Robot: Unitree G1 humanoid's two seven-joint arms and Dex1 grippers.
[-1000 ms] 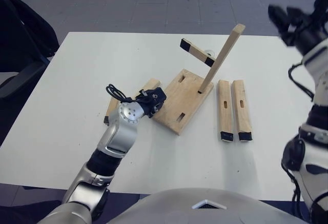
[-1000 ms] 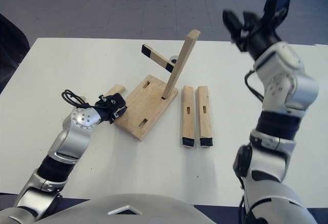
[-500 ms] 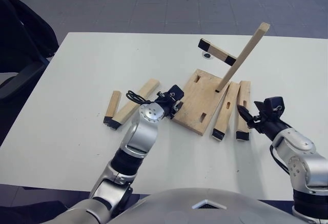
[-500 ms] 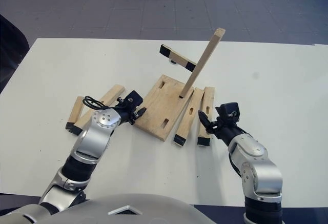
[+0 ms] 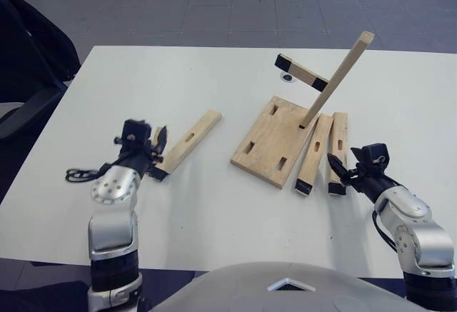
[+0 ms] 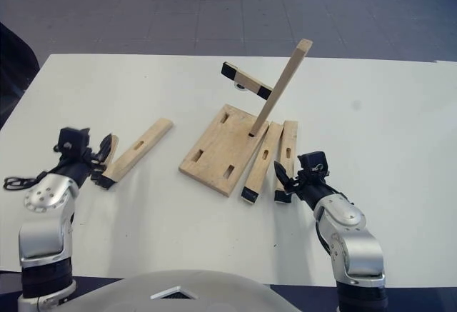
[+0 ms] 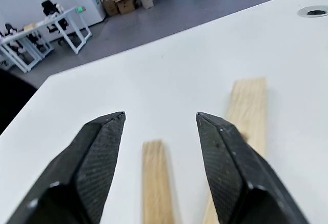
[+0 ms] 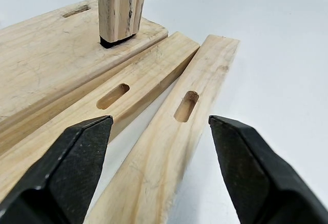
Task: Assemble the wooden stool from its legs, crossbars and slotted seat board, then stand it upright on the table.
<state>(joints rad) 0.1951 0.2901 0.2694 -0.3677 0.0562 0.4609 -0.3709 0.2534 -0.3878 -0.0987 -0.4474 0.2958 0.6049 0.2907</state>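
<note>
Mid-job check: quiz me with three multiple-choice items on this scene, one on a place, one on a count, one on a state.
1. Where is the right gripper?
A) above the flat wooden seat board
B) at the near end of the outer slotted wooden leg right of the board
C) at the table's far edge

2. How many empty slots does the seat board show?
A) one
B) five
C) three

3. The left gripper is:
A) open over the short wooden stick
B) shut on the long leg
C) shut, empty

Answers:
1 B, its open fingers sit at that leg's near end.
2 C, the fourth slot holds the tilted leg.
3 A, its fingers stand apart with the stick between.
</note>
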